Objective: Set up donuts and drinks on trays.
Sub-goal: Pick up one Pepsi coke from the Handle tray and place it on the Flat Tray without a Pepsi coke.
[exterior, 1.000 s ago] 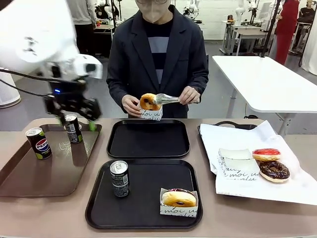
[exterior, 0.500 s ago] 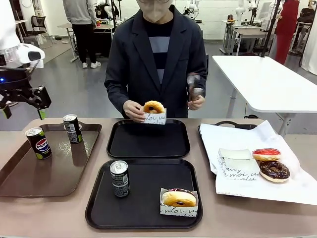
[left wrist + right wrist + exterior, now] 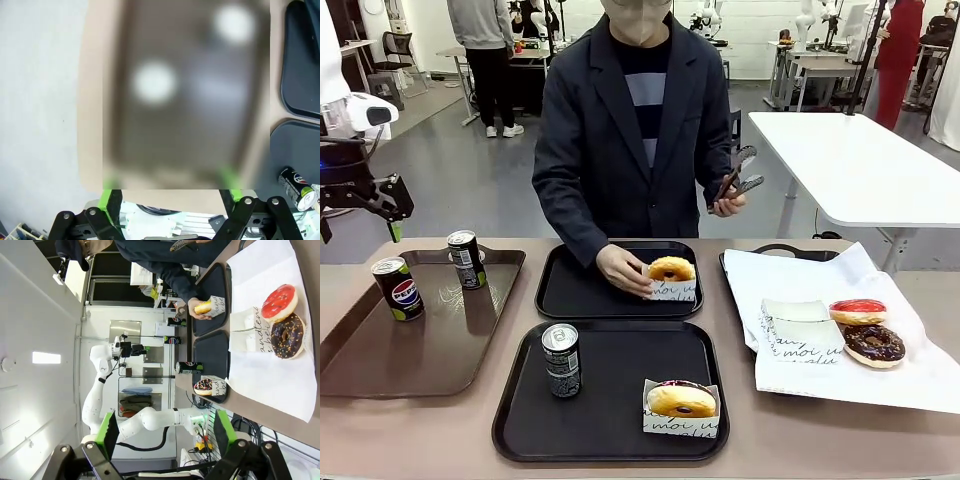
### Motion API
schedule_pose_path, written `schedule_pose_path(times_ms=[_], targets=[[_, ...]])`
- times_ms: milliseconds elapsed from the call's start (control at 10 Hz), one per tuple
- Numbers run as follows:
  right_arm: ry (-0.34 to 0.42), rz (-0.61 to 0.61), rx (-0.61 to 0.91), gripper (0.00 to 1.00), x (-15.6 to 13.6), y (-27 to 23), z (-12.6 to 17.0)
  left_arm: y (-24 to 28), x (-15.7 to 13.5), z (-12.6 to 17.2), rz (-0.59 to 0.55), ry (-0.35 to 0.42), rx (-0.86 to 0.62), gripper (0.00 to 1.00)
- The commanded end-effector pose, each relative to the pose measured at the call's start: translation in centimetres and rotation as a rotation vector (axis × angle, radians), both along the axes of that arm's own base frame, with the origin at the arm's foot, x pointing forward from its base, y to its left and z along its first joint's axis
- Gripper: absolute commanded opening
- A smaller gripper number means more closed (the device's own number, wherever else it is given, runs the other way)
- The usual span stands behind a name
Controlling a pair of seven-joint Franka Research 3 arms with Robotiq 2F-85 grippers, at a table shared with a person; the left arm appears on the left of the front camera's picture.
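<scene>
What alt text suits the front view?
A person's hand holds a sleeved donut on the far black tray. The near black tray holds a can and another donut; the open left gripper hangs above a brown tray bearing two cans.

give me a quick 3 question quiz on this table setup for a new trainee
1. True or false: the near black tray holds one can and one sleeved donut.
2. What is the person's hand holding on the far black tray? A) a can B) a second sleeved donut C) a napkin
3. How many cans stand on the brown tray?
Key: 1 true. 2 B. 3 two: the Pepsi can and another black can.
</scene>
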State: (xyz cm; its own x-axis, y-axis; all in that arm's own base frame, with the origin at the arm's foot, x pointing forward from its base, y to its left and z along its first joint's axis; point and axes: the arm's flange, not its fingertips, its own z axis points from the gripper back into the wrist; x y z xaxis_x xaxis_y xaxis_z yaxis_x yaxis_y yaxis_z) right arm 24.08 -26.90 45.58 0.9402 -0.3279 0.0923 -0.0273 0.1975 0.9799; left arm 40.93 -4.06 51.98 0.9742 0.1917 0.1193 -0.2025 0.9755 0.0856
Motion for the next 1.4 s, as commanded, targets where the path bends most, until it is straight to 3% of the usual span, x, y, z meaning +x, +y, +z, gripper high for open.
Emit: schedule_pose_path(times_ms=[0, 400, 600, 900, 1300], targets=[[-0.009, 0.003, 0.011, 1.0, -0.1, -0.1, 0.0, 0.1, 0.0, 0.4, -0.024, 0.004, 0.003, 1.0], [-0.009, 0.003, 0.011, 1.0, -0.1, -0.1, 0.0, 0.0, 0.0, 0.1, -0.006, -0.001, 0.0, 1.0], [-0.009, 0.003, 0.011, 1.0, -0.1, -0.1, 0.0, 2.5, 2.6, -1.1, 0.041, 0.031, -0.071, 1.0], [-0.009, 0.003, 0.011, 1.0, -0.1, -0.1, 0.0, 4.4, 5.3, -3.7, -0.09, 0.111, -0.117, 1.0], [-0.009, 0.003, 0.011, 1.0, -0.1, -0.1, 0.0, 5.9, 8.3, -6.9, -0.167, 0.171, -0.124, 1.0]])
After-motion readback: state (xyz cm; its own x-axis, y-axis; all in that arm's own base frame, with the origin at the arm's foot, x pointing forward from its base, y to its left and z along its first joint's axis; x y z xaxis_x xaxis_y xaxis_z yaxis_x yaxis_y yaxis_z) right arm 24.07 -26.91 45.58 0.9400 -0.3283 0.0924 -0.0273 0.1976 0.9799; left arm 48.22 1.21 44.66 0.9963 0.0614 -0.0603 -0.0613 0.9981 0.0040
